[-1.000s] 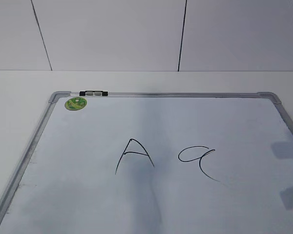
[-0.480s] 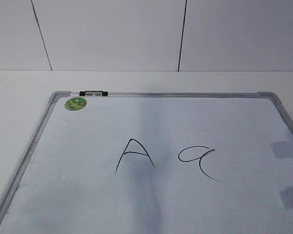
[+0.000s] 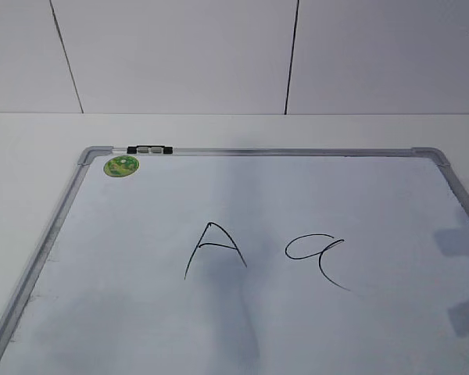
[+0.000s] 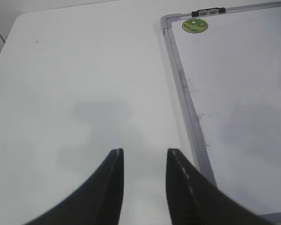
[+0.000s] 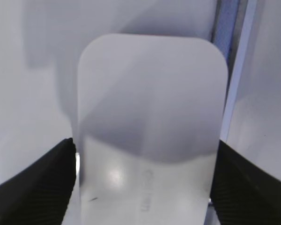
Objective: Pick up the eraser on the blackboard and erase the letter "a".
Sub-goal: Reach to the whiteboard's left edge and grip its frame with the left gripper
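The blackboard [image 3: 141, 297] lies flat on the table. The cursive letter "a" [image 3: 316, 254] is written right of its centre. The eraser [image 5: 150, 117] shows only in the right wrist view, lying on the board next to the silver frame [image 5: 234, 70]. My right gripper [image 5: 147, 187] is open, with one jaw at each long side of the eraser and a thin gap on the left. My left gripper [image 4: 143, 157] is open and empty above the bare table, left of the board's frame [image 4: 192, 112]. Neither gripper shows in the exterior view.
A capital "A" [image 3: 213, 248] stands left of the "a". A green sticker [image 3: 121, 166] and a black-and-white clip [image 3: 149, 148] mark the board's far left corner, also in the left wrist view [image 4: 195, 25]. A white wall rises behind the table.
The grey shadows at the board's right edge have shifted slightly. The letters and the board have not moved.
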You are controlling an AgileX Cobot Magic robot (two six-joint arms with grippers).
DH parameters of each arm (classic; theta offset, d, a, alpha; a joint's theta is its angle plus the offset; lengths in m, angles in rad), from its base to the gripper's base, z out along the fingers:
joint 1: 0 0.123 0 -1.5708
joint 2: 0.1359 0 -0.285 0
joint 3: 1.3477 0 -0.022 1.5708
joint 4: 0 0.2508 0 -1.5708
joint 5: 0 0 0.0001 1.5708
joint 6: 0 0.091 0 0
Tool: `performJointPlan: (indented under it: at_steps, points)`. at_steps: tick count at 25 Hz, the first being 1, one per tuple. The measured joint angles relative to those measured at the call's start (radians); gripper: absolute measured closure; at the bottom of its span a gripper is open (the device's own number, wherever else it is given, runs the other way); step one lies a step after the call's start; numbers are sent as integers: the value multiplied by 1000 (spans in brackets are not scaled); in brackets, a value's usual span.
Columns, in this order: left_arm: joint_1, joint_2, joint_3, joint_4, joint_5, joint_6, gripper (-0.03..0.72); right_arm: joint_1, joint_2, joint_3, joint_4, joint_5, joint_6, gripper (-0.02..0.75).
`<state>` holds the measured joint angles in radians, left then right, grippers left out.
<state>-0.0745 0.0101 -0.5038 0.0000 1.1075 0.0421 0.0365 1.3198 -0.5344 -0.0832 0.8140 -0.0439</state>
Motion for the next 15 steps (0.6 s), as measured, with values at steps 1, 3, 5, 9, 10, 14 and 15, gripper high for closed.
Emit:
performJointPlan:
  at_steps: [1, 3, 5, 9, 10, 14, 15]
  points:
    - [0, 0, 0, 0, 0, 0, 449, 0, 0, 0, 0, 0, 0, 101]
    - [0, 0, 0, 0, 0, 0, 449, 0, 0, 0, 0, -1, 2, 112]
    - [0, 0, 0, 0, 0, 0, 449, 0, 0, 0, -4, -1, 5, 140]
    - [0, 0, 0, 0, 0, 0, 449, 0, 0, 0, -7, -1, 9, 180]
    - [0, 0, 0, 0, 0, 0, 449, 0, 0, 0, -7, -1, 9, 182]
    - [0, 0, 0, 0, 0, 0, 449, 0, 0, 0, -7, -1, 9, 186]
    - [0, 0, 0, 0, 0, 0, 449, 0, 0, 0, -7, -1, 9, 186]
